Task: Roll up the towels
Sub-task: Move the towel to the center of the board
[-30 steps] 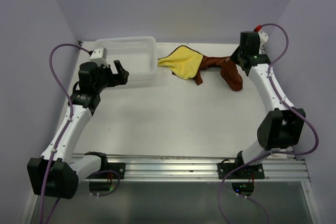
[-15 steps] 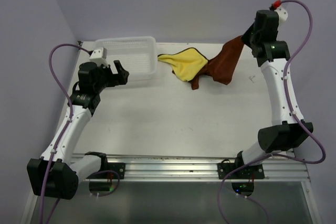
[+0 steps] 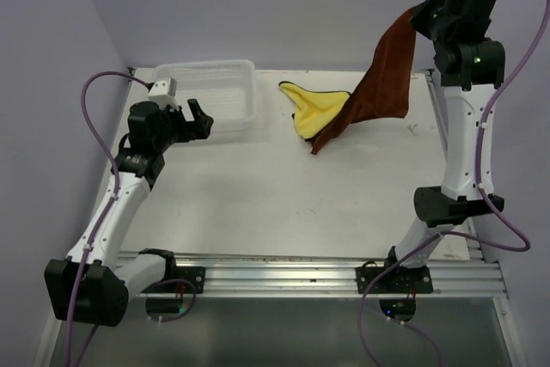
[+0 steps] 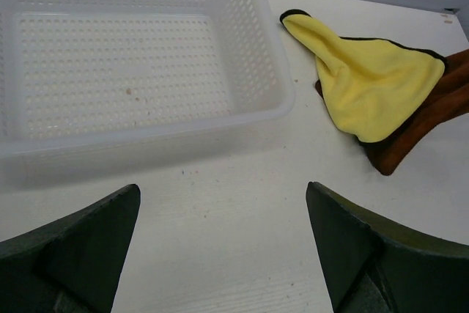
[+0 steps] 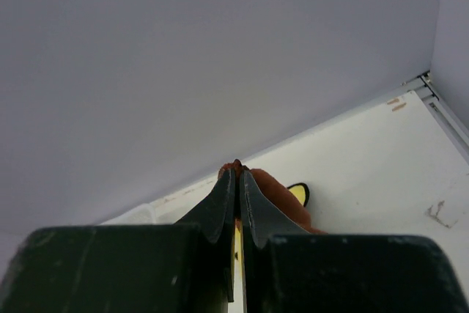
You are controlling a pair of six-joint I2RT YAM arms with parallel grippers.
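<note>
I have the right gripper (image 3: 425,19) high above the far right corner of the worktop (image 3: 284,195). Its jaws are pressed together on one corner of the brown towel (image 3: 378,83); in the right wrist view only a sliver of brown shows between the tips. I hold it by a corner so the cloth hangs open under its own weight instead of staying bunched. That should make it easier to lay flat for rolling.

The towel slopes down and left from the grip, and its lower tip rests on the worktop against the yellow towel (image 3: 318,109). In the left wrist view, the yellow's near edge seems to lie over some of the brown. The two are not yet separated, and pulling further could drag the yellow along.

The yellow towel lies crumpled at the back of the worktop, just right of the basket (image 3: 206,66) but not touching it.

The left gripper (image 4: 223,188) hovers just in front of the basket with its jaws wide apart and nothing between them. I judge it well placed to pin or take the yellow. Neither towel is rolled, so the task is at an early stage.
</note>
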